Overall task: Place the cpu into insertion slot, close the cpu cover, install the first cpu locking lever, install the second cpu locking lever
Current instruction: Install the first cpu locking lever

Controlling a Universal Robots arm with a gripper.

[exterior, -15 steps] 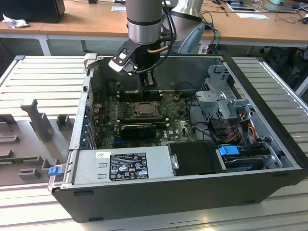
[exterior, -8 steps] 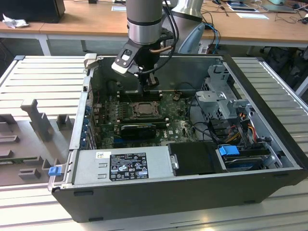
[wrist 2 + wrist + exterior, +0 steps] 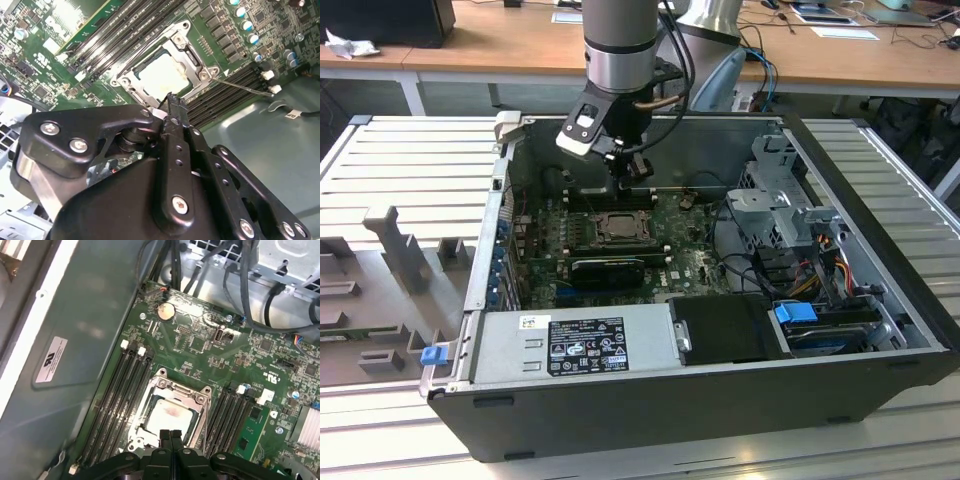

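The cpu [image 3: 167, 415] sits in the insertion slot [image 3: 599, 233] with the cpu cover [image 3: 173, 388] lying flat around it, on the motherboard [image 3: 685, 262] toward the far side of the open case [image 3: 650, 405]. The gripper [image 3: 170, 434] hangs just above the socket's edge, its fingers pressed together and holding nothing.
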